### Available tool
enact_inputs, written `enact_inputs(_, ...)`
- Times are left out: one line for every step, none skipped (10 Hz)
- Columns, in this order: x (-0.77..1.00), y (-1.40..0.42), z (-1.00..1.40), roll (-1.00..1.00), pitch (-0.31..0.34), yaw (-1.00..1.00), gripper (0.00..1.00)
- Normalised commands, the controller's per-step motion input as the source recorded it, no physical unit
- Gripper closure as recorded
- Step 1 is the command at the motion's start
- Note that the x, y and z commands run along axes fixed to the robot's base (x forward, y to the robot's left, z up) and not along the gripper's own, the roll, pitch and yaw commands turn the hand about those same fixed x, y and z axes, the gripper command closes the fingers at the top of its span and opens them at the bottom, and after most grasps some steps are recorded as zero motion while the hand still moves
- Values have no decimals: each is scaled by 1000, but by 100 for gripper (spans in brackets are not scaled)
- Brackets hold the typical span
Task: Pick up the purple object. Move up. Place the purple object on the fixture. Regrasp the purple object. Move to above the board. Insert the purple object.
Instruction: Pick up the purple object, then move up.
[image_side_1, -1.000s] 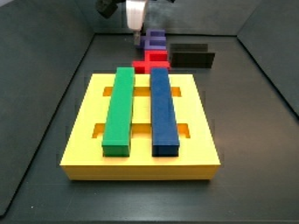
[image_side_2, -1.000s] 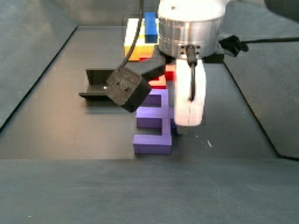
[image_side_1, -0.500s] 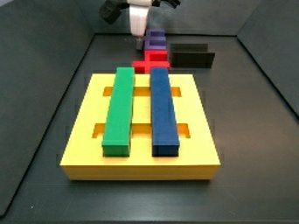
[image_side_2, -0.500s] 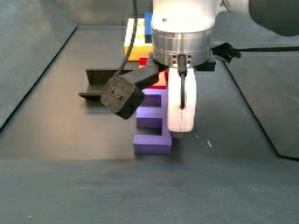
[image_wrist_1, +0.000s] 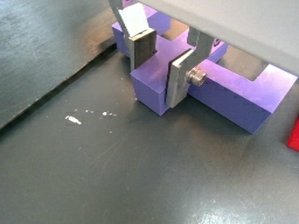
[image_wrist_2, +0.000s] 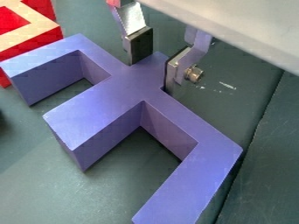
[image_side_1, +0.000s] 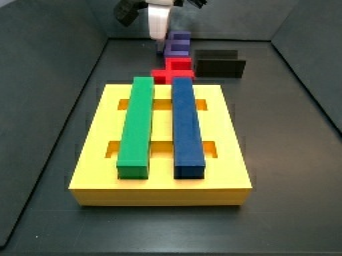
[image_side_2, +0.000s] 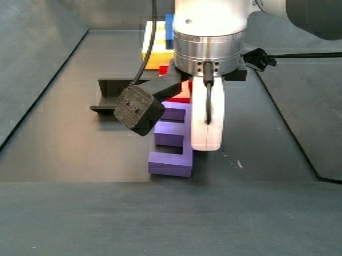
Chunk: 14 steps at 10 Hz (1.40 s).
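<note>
Two finger plates of the gripper (image_wrist_1: 163, 59) are straddling a limb of the purple object (image_wrist_1: 222, 87) in a wrist view; the plates are lying against its opposite faces, so the pincer is pinching the piece, which is resting on the dark floor (image_wrist_1: 105, 166). A red piece (image_wrist_1: 293, 136) is showing at the frame edge, just beside the purple one.

Wrist view, item two: the gripper (image_wrist_2: 160, 54) is bracketing the piece's middle stub, the fingers (image_wrist_2: 136, 42) sitting low on it, and the purple object (image_wrist_2: 128, 101) is spreading out flat below. Judgement: the hold is looking centred on the stub; the lift should be going straight up so the notched limbs are not dragging on the floor.

Side view, item three: the board (image_side_1: 163, 140) is lying in front, carrying a green bar (image_side_1: 136, 122) and a blue bar (image_side_1: 187, 122). The purple object (image_side_1: 177, 45) is sitting beyond the red piece (image_side_1: 173, 70), with the fixture (image_side_1: 221, 64) beside them and the gripper (image_side_1: 159, 22) above.

Side view, item four: the gripper (image_side_2: 203, 120) is reaching down onto the purple object (image_side_2: 171, 148); the fixture (image_side_2: 118, 95) is standing near, to one side. Judgement: rising well clear before travelling is avoiding the red piece and the bracket.
</note>
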Motion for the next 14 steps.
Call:
enact_inputs(0, 0, 0, 0, 0, 0, 100)
enact_inputs(0, 0, 0, 0, 0, 0, 100)
enact_inputs(0, 0, 0, 0, 0, 0, 100)
enact_inputs(0, 0, 0, 0, 0, 0, 100)
enact_inputs(0, 0, 0, 0, 0, 0, 100)
enact_inputs(0, 0, 0, 0, 0, 0, 100)
enact_inputs(0, 0, 0, 0, 0, 0, 100)
enact_inputs(0, 0, 0, 0, 0, 0, 100)
enact_inputs(0, 0, 0, 0, 0, 0, 100)
enact_inputs(0, 0, 0, 0, 0, 0, 100)
enact_inputs(0, 0, 0, 0, 0, 0, 100)
enact_inputs(0, 0, 0, 0, 0, 0, 100)
enact_inputs(0, 0, 833, 0, 0, 0, 100)
enact_inputs(43, 11, 830, 6, -10, 11, 100)
